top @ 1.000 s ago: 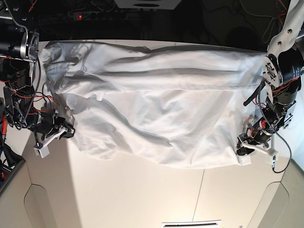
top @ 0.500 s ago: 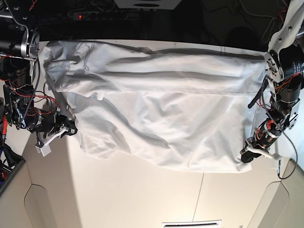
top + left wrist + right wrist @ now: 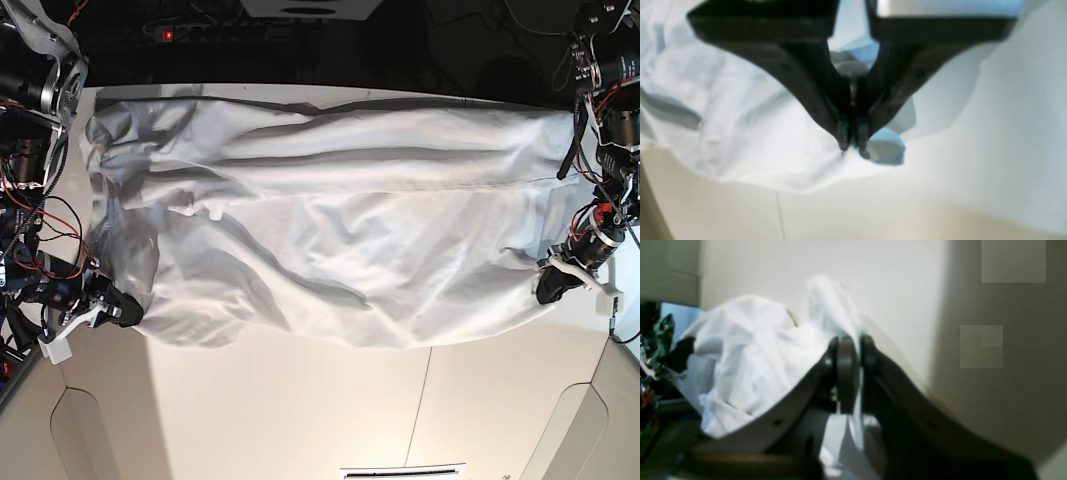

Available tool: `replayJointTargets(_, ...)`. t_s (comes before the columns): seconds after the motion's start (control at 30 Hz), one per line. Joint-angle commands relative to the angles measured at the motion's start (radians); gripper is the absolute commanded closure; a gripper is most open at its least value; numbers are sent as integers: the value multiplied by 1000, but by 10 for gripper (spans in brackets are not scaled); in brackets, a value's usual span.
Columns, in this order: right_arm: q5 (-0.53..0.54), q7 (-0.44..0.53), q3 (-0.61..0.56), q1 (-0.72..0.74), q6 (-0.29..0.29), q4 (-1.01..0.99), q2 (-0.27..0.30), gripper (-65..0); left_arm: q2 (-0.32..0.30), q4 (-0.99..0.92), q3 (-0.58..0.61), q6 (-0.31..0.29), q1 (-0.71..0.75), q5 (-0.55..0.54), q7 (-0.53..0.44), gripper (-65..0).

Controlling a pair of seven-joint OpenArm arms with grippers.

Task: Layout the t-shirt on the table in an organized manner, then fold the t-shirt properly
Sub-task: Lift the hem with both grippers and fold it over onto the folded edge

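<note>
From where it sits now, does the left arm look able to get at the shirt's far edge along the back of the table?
Probably not yet: the left gripper is shut on the t-shirt at its near corner, so it would need to let go first. Nothing else blocks the table.

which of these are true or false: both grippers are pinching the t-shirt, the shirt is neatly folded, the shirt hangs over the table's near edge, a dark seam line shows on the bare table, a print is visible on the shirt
1. Both grippers are pinching the t-shirt: true. The left gripper and the right gripper are each shut on the t-shirt.
2. The shirt is neatly folded: false. It lies spread wide and wrinkled across the table.
3. The shirt hangs over the table's near edge: false. Bare tabletop shows below its lower edge.
4. A dark seam line shows on the bare table: true, in the base and left wrist views.
5. A print is visible on the shirt: false. It looks plain white.
</note>
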Motion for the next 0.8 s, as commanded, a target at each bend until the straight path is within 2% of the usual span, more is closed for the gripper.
replayJointTargets(0.0,23,3,6,1,6,53,15,0,-19,41,-10,-13,-7,-21,-10,0)
replayJointTargets(0.23,2,-9,6,-185,6,307,16,0,-19,159,-74,-13,57,-73,48,0)
replayJointTargets(0.43,-23,7,18,-266,6,375,43,0,-20,174,-179,-13,62,-127,135,0)
replayJointTargets(0.6,-30,10,106,-269,5,375,48,0,-23,176,-249,-13,81,-253,270,0)
replayJointTargets(0.77,-26,3,205,-268,5,375,48,0,-46,203,-257,-13,135,-342,333,0)
